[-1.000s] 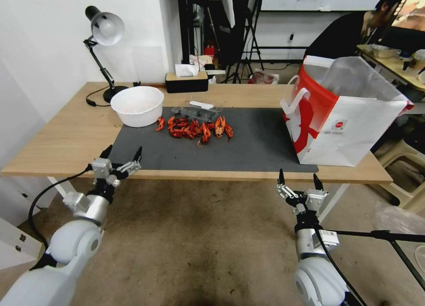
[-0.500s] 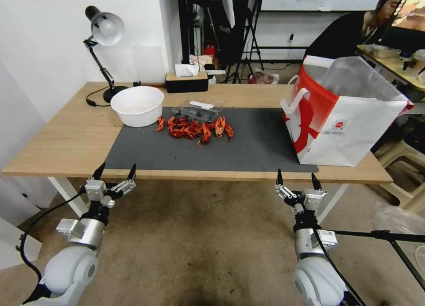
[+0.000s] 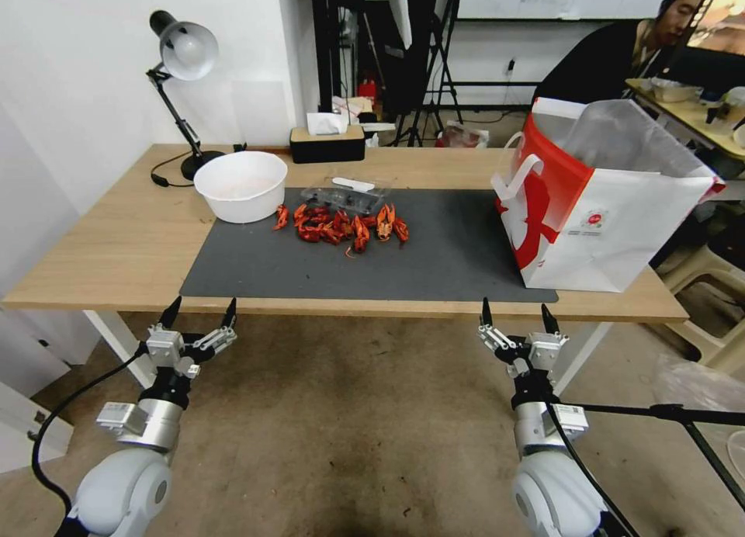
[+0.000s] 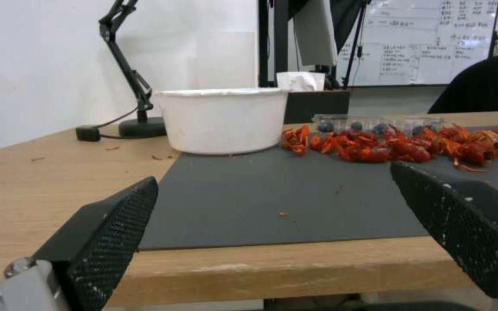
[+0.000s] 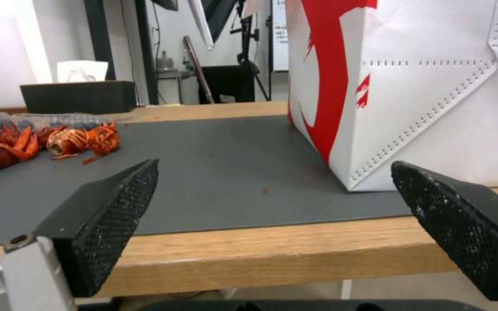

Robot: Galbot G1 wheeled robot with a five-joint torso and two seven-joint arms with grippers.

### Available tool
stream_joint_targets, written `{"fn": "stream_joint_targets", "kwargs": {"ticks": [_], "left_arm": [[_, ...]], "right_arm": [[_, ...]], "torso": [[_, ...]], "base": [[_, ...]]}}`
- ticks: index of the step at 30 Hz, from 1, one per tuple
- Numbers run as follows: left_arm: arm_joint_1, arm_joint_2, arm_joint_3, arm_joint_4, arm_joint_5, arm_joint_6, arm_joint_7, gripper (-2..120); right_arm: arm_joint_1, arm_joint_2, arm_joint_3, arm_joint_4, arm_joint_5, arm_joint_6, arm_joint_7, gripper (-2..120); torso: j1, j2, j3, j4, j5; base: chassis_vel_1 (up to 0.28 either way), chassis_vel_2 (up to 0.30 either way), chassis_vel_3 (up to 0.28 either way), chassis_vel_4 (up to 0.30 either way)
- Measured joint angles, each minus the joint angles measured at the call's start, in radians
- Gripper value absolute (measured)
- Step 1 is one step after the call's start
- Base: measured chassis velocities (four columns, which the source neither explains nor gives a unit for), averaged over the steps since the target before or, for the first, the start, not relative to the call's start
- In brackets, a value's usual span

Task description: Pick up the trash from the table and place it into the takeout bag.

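Head view: high, looking forward and down over the whole desk (image 3: 116,250), from well back; both arms low in front.
Left wrist view: low, level with the desk (image 4: 41,172) edge, close, facing across the mat (image 4: 272,194) toward the bowl (image 4: 223,121) and shells (image 4: 399,144).
Right wrist view: low, close to the desk edge, facing the bag (image 5: 428,86), with shells (image 5: 41,144) to one side.
Shared: both wrist views and the head view take in the mat (image 3: 349,258) and shells (image 3: 341,225); the head view also holds the bowl (image 3: 240,186) and bag (image 3: 605,203).

A lab or studio workroom: a written-on whiteboard (image 4: 428,41), black light-stand tripods (image 3: 434,64), a desk lamp (image 3: 182,71) and bare concrete floor (image 3: 349,428) around the wooden surface (image 3: 109,234).
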Motion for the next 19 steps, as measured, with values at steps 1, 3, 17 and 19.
{"fn": "stream_joint_targets", "kwargs": {"ticks": [1, 3, 17, 19], "left_arm": [[0.000, 0.000, 0.000, 0.000, 0.000, 0.000, 0.000, 100], [0.000, 0.001, 0.000, 0.000, 0.000, 0.000, 0.000, 100], [-0.002, 0.002, 0.000, 0.001, 0.000, 0.000, -0.001, 100], [-0.002, 0.002, 0.000, 0.001, 0.000, 0.000, -0.001, 100]], "right_arm": [[0.000, 0.000, 0.000, 0.000, 0.000, 0.001, 0.000, 100], [0.000, 0.000, 0.000, 0.000, 0.000, 0.001, 0.000, 100], [0.000, 0.001, -0.001, -0.001, 0.000, 0.001, -0.001, 100], [0.000, 0.001, -0.001, -0.001, 0.000, 0.002, 0.000, 100]], "torso": [[0.000, 0.000, 0.000, 0.0000, 0.0000], [0.000, 0.000, 0.000, 0.0000, 0.0000], [0.000, 0.000, 0.000, 0.0000, -0.0001], [0.000, 0.000, 0.000, 0.0000, 0.0000]], "base": [[0.000, 0.000, 0.000, 0.000], [0.000, 0.000, 0.000, 0.000], [0.000, 0.000, 0.000, 0.000], [0.000, 0.000, 0.000, 0.000]]}}
